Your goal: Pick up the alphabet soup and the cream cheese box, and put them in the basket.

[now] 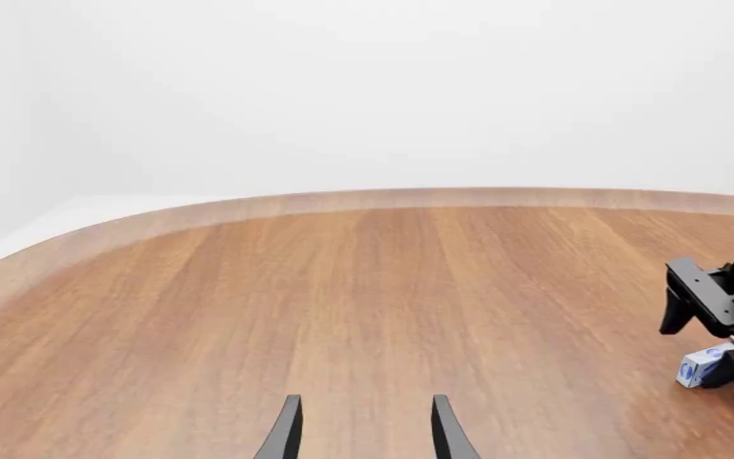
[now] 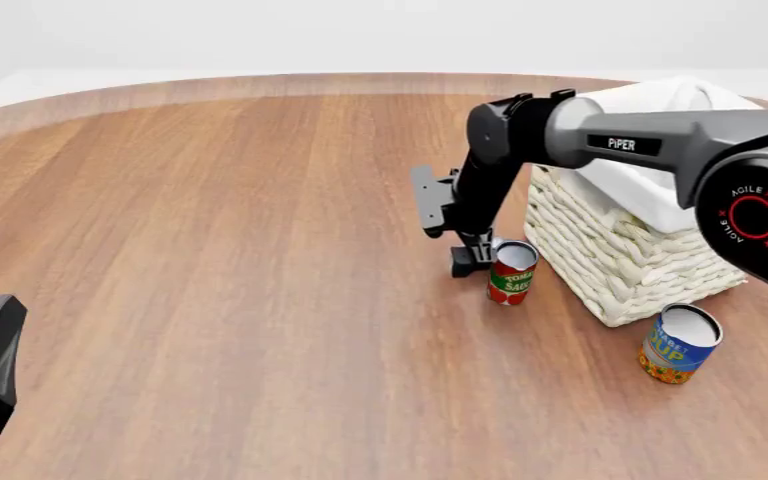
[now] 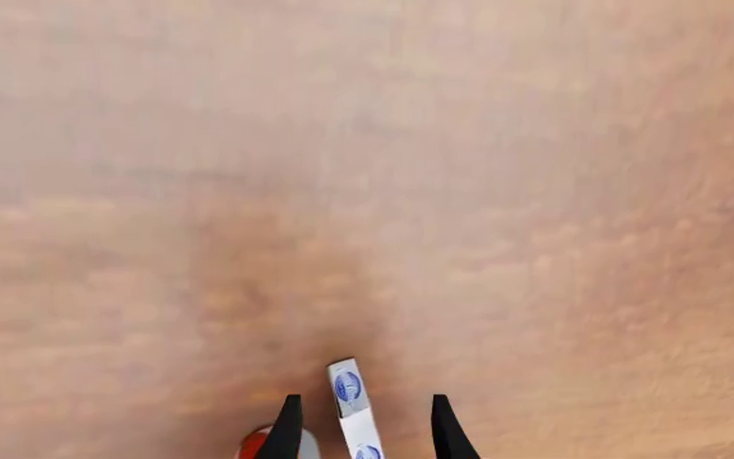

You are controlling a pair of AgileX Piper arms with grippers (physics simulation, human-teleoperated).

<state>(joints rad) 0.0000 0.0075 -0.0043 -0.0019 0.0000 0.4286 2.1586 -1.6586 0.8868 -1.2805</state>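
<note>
The cream cheese box (image 3: 349, 394), blue and white, stands on edge on the table between the fingers of my right gripper (image 3: 364, 430), with a gap on each side. That gripper (image 2: 471, 260) is open and reaches down beside the basket (image 2: 611, 270); it hides the box in the front view. The left wrist view shows the box (image 1: 700, 367) under the right gripper (image 1: 705, 346). The alphabet soup (image 2: 679, 345) stands upright at the basket's near corner. My left gripper (image 1: 364, 435) is open and empty, low over bare wood far to the left.
A small red-and-green can (image 2: 511, 272) stands upright right next to the right gripper and the box, between them and the basket's wicker wall. The wooden table (image 2: 224, 250) stretches left; its curved far edge (image 1: 341, 199) shows in the left wrist view.
</note>
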